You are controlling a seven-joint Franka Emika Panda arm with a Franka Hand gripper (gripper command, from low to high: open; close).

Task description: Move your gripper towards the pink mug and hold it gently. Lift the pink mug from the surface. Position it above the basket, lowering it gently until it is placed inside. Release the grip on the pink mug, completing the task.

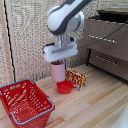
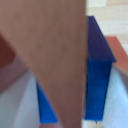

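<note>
The pink mug (image 1: 58, 71) is upright at the wooden table, held in my gripper (image 1: 59, 62). The fingers reach down at its rim. In the wrist view the mug's pink wall (image 2: 60, 55) fills the middle, with one blue finger (image 2: 98, 75) pressed against one side and the other blue finger showing past its other side, so the gripper is shut on the mug. Whether the mug's base touches the table I cannot tell. The red mesh basket (image 1: 35, 113) with its blue-grey rim sits at the exterior view's lower left, apart from the mug.
A low red bowl (image 1: 64, 87) lies below the mug, and a patterned box (image 1: 76, 79) stands beside it. A dark wooden drawer unit (image 1: 107, 42) rises at the exterior view's right, with a cable hanging in front of it.
</note>
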